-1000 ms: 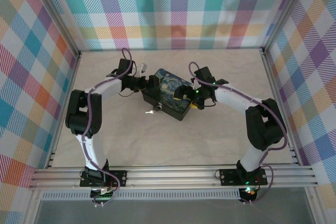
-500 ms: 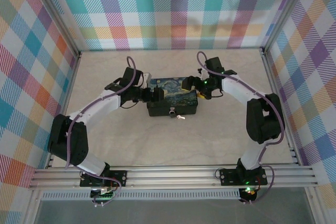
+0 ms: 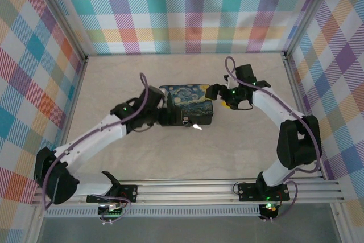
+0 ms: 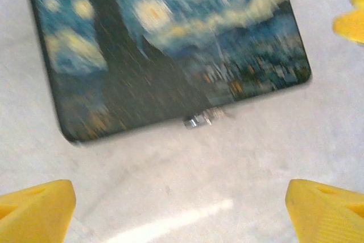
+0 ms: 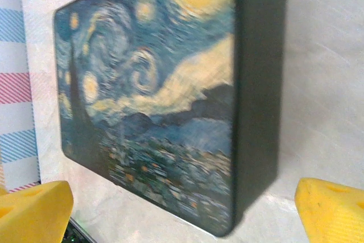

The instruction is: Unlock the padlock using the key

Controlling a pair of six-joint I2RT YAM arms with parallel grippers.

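Left gripper (image 4: 182, 215): released, yellow fingertips (image 4: 35, 209) wide apart at lower corners, pale table (image 4: 170, 186) between, nothing held. Left wrist view: painted tin (image 4: 170, 49) lid, blurred swirls, silvery piece (image 4: 199, 121) at its lower edge, too smeared to name. Top view: padlock (image 3: 186, 122), small, dark, on tin's front wall at frame centre; key (image 3: 197, 126), thin pale metal, just right of it. Right gripper (image 5: 182, 214): spread, empty; its view gives tin's plain dark side wall, rounded corners

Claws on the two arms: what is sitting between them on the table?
In the top view, the painted tin lies between the left claw and the right claw.
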